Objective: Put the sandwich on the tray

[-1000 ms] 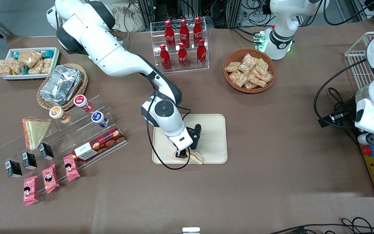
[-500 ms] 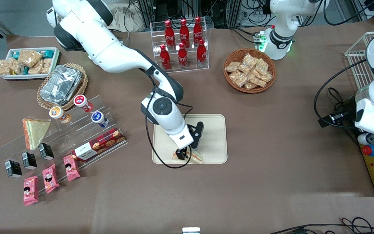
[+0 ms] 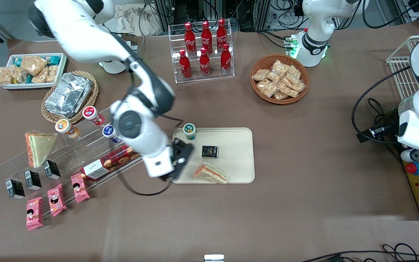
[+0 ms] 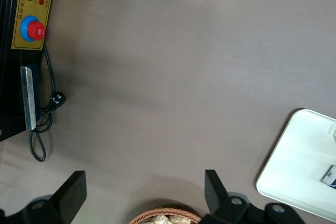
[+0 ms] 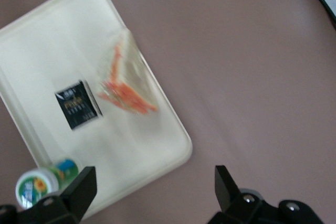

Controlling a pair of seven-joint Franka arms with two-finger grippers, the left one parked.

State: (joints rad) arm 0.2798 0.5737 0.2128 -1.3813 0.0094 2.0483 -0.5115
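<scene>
Clearance on the working arm's end comes first: the acrylic display stand (image 3: 67, 153) and the red cookie box (image 3: 111, 162) on it stand just beside the arm, with a second wedge (image 3: 39, 145) farther toward that end of the counter (image 3: 304, 203). The pincer (image 3: 167, 176) hangs above the near corner of the tray (image 3: 238, 153) at the working arm's end, its fingers (image 5: 84, 182) spread wide and holding nothing. On the tray, a green-lidded cup (image 3: 189, 131) stands at the far corner, a black carton (image 3: 210, 151) lies near the middle, and the sandwich (image 3: 210, 173) rests nearer the camera than the carton, apart from it, its near edge right against the tray's low rim. Judged from this, placement is done and the step in hand is the retreat. To do it well, lift straight up before any sideways travel, keep the fingers spread so that no wrap is snagged, and keep the trailing cable (image 3: 140, 191) away from the stand. Open counter lies nearer the camera than the tray, and toward the parked arm's end as far as the yellow-panelled machine; that is the safest room for moving.
</scene>
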